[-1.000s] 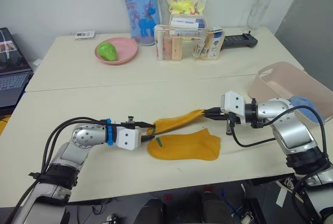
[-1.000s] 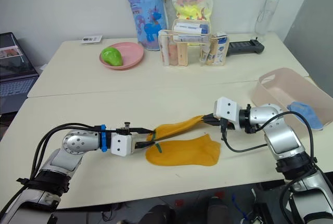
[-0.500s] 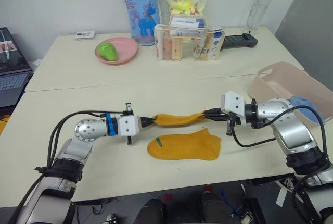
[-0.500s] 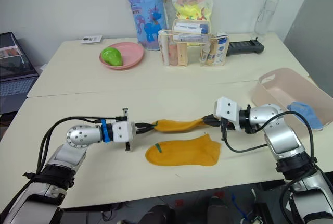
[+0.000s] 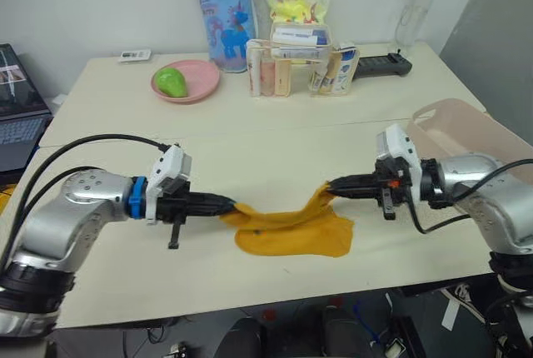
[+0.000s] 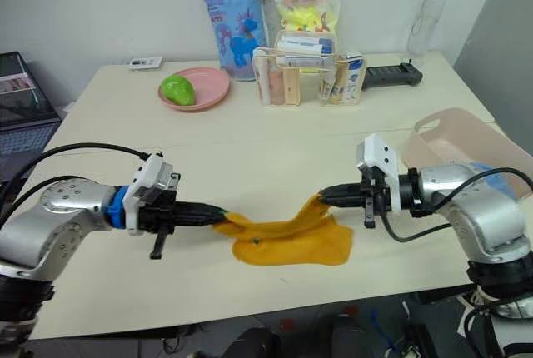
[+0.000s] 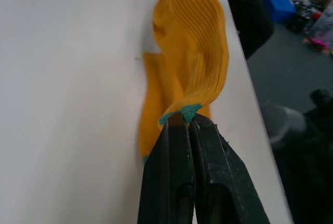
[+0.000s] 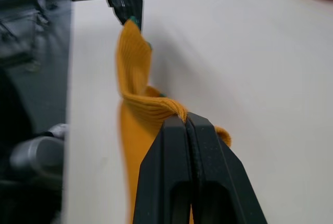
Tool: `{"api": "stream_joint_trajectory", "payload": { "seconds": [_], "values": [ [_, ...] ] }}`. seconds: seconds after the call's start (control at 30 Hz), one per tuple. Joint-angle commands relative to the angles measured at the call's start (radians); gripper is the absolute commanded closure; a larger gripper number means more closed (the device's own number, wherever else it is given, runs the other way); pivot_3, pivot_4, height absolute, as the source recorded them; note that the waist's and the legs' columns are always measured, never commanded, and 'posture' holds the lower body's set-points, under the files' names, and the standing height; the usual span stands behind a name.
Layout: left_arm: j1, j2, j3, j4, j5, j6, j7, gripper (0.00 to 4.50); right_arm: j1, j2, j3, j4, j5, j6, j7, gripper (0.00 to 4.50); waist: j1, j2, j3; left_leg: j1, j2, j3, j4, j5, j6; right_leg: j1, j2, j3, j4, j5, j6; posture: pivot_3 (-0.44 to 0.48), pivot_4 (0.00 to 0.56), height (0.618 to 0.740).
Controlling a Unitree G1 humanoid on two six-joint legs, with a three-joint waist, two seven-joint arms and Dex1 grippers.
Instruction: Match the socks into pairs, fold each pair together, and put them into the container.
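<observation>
Socks: two mustard yellow ones near the front edge of the table, midway between the arms; a light blue one lies in the bin at far right.
Table (image 5: pixel 275 146): pale beige, two tops butted together, the seam running left to right across the middle.
Container (image 5: pixel 466 129): pink-beige bin at the right edge of the table, beside the right arm, with a cut-out handle in its far-left end wall.
Light blue sock (image 5: pixel 491 166): lies in the container, partly hidden behind the right arm.
Lower yellow sock (image 5: pixel 304 237): flat on the table, toe end to the left.
Upper yellow sock (image 5: pixel 283 215): held at both ends, sagging in the middle onto the lower sock, rising to the right.
Left gripper (image 5: pixel 223 204): fingers together, clamped on the upper sock's green-tipped left end, low over the table.
Right gripper (image 5: pixel 331 185): fingers together, pinching the upper sock's right end, slightly above the table.
Pink plate (image 5: pixel 186 81): far left of centre, carrying a green fruit (image 5: pixel 171 82).
Clear organizer (image 5: pixel 301 67): far centre, filled with bottles and tubes.
Water bottle (image 5: pixel 415 8): far right, upright, green cap.
</observation>
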Motion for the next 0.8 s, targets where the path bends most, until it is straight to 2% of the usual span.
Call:
{"api": "stream_joint_trajectory", "payload": {
  "seconds": [0.03, 0.23, 0.37, 0.5, 0.8],
  "values": [
    [0.038, 0.019, 0.009, -0.069, -0.012, 0.043, -0.021, 4.47, 0.046, -0.054, -0.047, -0.108, 0.130, 0.100, 0.006, 4.50, 0.001, 0.000, 0.000, 0.000, 0.000, 0.000, 0.000, 0.000, 0.000, 0.001, 0.000, 0.000, -0.001, 0.000, 0.000, 0.000, 0.150, 0.740],
    [0.125, -0.021, -0.021, -0.111, 0.044, 0.030, 0.021, 4.47, 0.160, -0.055, -0.080, -0.209, 0.262, 0.186, -0.095, 4.50, 0.001, 0.000, 0.000, 0.000, 0.001, 0.000, -0.001, 0.000, 0.000, 0.002, 0.000, 0.001, -0.003, 0.001, -0.001, 0.000, 0.150, 0.740],
    [0.107, -0.070, -0.089, -0.057, 0.144, -0.017, 0.046, 4.47, 0.189, -0.043, -0.057, -0.169, 0.215, 0.176, -0.182, 4.50, 0.005, 0.000, 0.000, 0.001, 0.000, 0.000, -0.001, 0.000, 0.000, 0.003, 0.000, 0.000, -0.004, 0.001, -0.001, 0.000, 0.150, 0.740],
    [0.060, -0.128, -0.133, 0.032, 0.251, -0.079, 0.092, 4.47, 0.200, -0.088, 0.000, -0.125, 0.091, 0.081, -0.179, 4.50, 0.007, 0.000, 0.000, 0.001, 0.000, 0.000, -0.001, 0.000, 0.000, 0.003, 0.000, -0.001, -0.004, 0.001, -0.001, 0.000, 0.150, 0.740],
    [-0.019, -0.188, -0.155, 0.056, 0.270, 0.009, 0.110, 4.47, 0.162, -0.067, 0.054, -0.008, -0.020, 0.002, -0.194, 4.50, 0.008, 0.000, 0.000, 0.000, 0.000, 0.000, 0.000, 0.000, 0.000, 0.003, 0.000, -0.002, -0.003, 0.001, -0.001, 0.000, 0.150, 0.740]
  ]
}}
